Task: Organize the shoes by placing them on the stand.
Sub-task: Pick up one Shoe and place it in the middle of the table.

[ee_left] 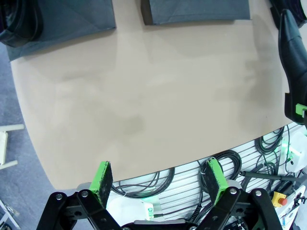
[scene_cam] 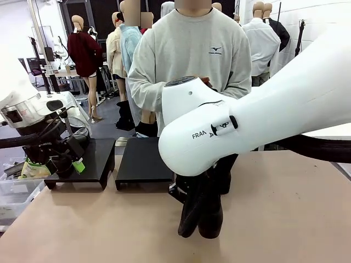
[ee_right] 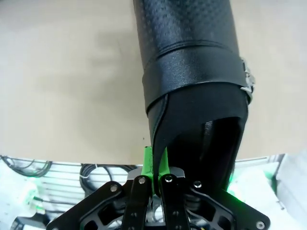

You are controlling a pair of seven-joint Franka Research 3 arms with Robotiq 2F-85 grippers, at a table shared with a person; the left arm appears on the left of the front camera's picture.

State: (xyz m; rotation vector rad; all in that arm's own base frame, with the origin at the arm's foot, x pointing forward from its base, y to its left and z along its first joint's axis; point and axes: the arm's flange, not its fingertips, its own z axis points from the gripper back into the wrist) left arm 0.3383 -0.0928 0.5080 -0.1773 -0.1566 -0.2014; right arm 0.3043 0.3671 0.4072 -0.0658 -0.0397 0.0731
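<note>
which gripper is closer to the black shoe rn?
Right. The right gripper is shut on the shoe at its rim, holding it sole-down over the table. The left gripper is open, well off to the robot's left of it.

black shoe (sole down), under right arm

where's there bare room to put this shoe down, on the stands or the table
Bare: the top of the right stand, between the left stand and the shoe pinched by the right gripper; the table in front of both stands and right of the shoe. Crowded: the left stand's left end, where the open left gripper overlaps it in the front view.
</note>
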